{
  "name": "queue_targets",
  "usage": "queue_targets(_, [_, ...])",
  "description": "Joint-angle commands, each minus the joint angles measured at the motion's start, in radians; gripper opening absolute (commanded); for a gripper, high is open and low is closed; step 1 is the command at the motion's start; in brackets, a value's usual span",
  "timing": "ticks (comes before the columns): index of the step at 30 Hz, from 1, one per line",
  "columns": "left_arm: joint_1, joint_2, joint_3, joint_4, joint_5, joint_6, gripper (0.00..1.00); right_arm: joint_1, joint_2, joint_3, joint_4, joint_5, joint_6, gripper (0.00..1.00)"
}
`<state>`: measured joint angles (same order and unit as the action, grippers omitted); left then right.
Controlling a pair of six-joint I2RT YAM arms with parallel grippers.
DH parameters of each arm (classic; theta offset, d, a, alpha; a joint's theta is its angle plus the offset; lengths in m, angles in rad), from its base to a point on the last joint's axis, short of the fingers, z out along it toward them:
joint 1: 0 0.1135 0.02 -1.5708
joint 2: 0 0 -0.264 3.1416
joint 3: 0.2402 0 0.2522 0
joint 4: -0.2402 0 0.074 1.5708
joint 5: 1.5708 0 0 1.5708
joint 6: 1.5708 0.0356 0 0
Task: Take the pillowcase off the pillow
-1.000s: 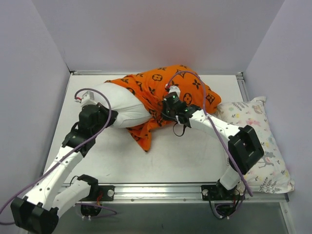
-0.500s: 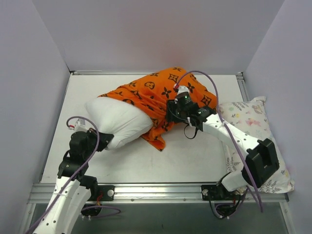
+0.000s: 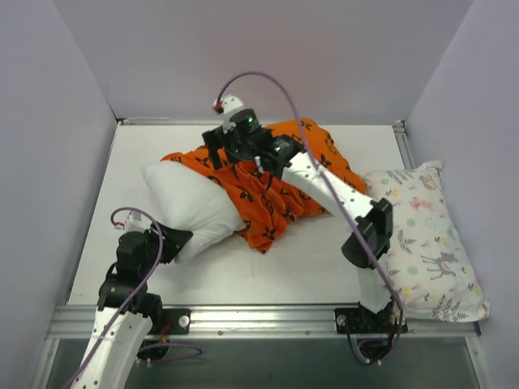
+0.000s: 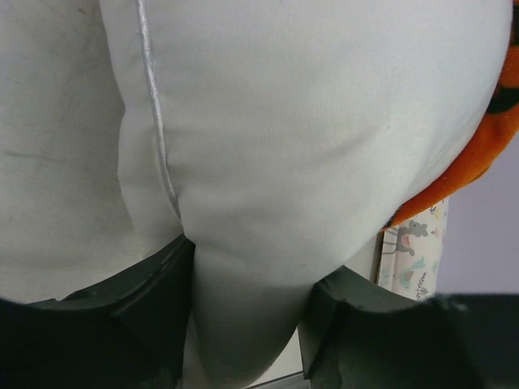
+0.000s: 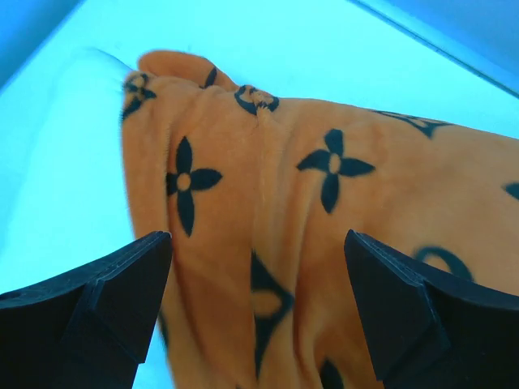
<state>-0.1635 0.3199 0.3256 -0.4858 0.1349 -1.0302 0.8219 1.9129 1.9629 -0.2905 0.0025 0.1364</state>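
The white pillow [image 3: 195,204] lies left of centre with its left half bare. The orange pillowcase [image 3: 280,182] with black motifs covers its right half and bunches toward the front. My left gripper [image 3: 173,241] sits at the pillow's near-left corner. In the left wrist view its fingers [image 4: 138,316] stand apart, and the pillow's corner [image 4: 251,162] bulges between them. My right gripper [image 3: 213,147] hovers over the pillowcase's back-left edge. In the right wrist view it [image 5: 258,243] is wide open above the orange folds [image 5: 324,203], holding nothing.
A second pillow [image 3: 422,239], white with pastel animal prints, lies along the table's right edge and shows past the pillow in the left wrist view [image 4: 409,251]. Grey walls close in the left, back and right sides. A metal rail [image 3: 268,312] runs along the near edge.
The right gripper let go of the pillowcase and swung from its right side to its back-left edge, now wide open. The left gripper's jaws have spread apart around the pillow corner.
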Motion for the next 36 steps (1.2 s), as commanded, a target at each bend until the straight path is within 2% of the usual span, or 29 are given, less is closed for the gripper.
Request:
queue_targets(1, [0.009, -0.018, 0.078, -0.054, -0.001, 0.033, 0.56, 0.014, 0.182, 0.149, -0.125, 0.068, -0.092, 0.91])
queue_targets(3, [0.007, -0.013, 0.101, -0.074, 0.002, 0.039, 0.64, 0.011, 0.297, 0.269, -0.182, 0.103, -0.098, 0.91])
queue_targets(6, [0.007, -0.013, 0.182, -0.121, -0.014, 0.050, 0.74, 0.005, 0.344, 0.262, -0.216, 0.114, -0.068, 0.76])
queue_targets(7, [0.007, -0.010, 0.206, -0.132, -0.046, 0.055, 0.77, 0.003, 0.334, 0.237, -0.213, 0.113, -0.034, 0.47])
queue_targets(8, [0.007, -0.005, 0.266, -0.141, -0.066, 0.061, 0.79, -0.003, 0.304, 0.159, -0.196, 0.108, -0.018, 0.28])
queue_targets(10, [0.007, 0.027, 0.315, -0.155, -0.127, 0.062, 0.84, -0.004, 0.250, 0.046, -0.111, 0.126, 0.015, 0.00])
queue_targets(11, [0.009, 0.047, 0.363, -0.155, -0.155, 0.059, 0.85, -0.007, 0.183, -0.014, -0.075, 0.134, 0.026, 0.00])
queue_targets(12, [0.009, 0.074, 0.380, -0.161, -0.179, 0.053, 0.97, -0.012, 0.149, -0.130, -0.044, 0.137, 0.043, 0.00])
queue_targets(14, [0.010, 0.166, 0.420, -0.157, -0.224, 0.044, 0.98, -0.024, 0.047, -0.241, 0.059, 0.122, 0.095, 0.00])
queue_targets(15, [0.009, 0.198, 0.453, -0.133, -0.234, 0.041, 0.97, -0.026, 0.014, -0.354, 0.095, 0.113, 0.109, 0.00])
queue_targets(18, [0.021, 0.327, 0.490, -0.048, -0.261, 0.054, 0.97, -0.032, -0.087, -0.494, 0.218, 0.087, 0.155, 0.00])
queue_targets(21, [0.074, 0.474, 0.492, 0.062, -0.161, 0.082, 0.98, -0.033, -0.149, -0.622, 0.283, 0.059, 0.199, 0.00])
queue_targets(22, [0.097, 0.543, 0.483, 0.091, -0.076, 0.094, 0.97, -0.033, -0.159, -0.665, 0.331, 0.048, 0.206, 0.00])
queue_targets(26, [0.205, 0.660, 0.423, 0.193, 0.123, 0.136, 0.97, -0.044, -0.163, -0.670, 0.321, 0.036, 0.212, 0.00])
queue_targets(27, [0.219, 0.671, 0.397, 0.261, 0.152, 0.134, 0.97, -0.047, -0.161, -0.665, 0.317, 0.030, 0.209, 0.00])
queue_targets(29, [0.226, 0.700, 0.324, 0.355, 0.216, 0.116, 0.97, -0.047, -0.153, -0.651, 0.310, 0.005, 0.203, 0.00])
queue_targets(33, [0.233, 0.786, 0.192, 0.744, 0.369, -0.025, 0.97, -0.040, -0.129, -0.627, 0.294, -0.048, 0.193, 0.00])
queue_targets(36, [0.210, 0.850, 0.152, 0.855, 0.391, -0.045, 0.98, -0.036, -0.108, -0.605, 0.268, -0.081, 0.174, 0.00])
